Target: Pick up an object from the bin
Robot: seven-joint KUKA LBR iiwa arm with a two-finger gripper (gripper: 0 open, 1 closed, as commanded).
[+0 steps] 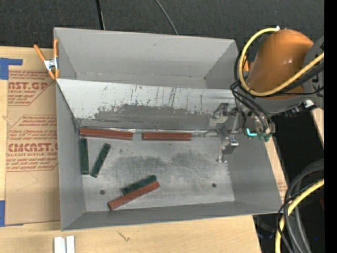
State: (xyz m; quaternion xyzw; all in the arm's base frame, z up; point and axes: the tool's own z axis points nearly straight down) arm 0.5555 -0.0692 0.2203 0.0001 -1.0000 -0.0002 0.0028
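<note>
The hand [227, 151], spread or pressed together one cannot tell, hangs at right of the bin [158, 57] near a reddish-brown bar [166, 136], likely stiff, light, best pinched mid-length.

1. This looks like a robotics lab or test cell. A robot arm [279, 57] under an orange cover reaches in from the right over a grey metal bin [147, 57].
2. Yellow cables [240, 65] loop round the arm, and a black cable [99, 12] runs off at the top.
3. The bin's floor [174, 167] is scuffed, and its back slope is streaked with scratches.
4. Plain flat bars lie in it, some red-brown [105, 133] and some dark green [84, 156].
5. The bin stands on a pale wooden surface [174, 236] partly covered with cardboard.
</note>
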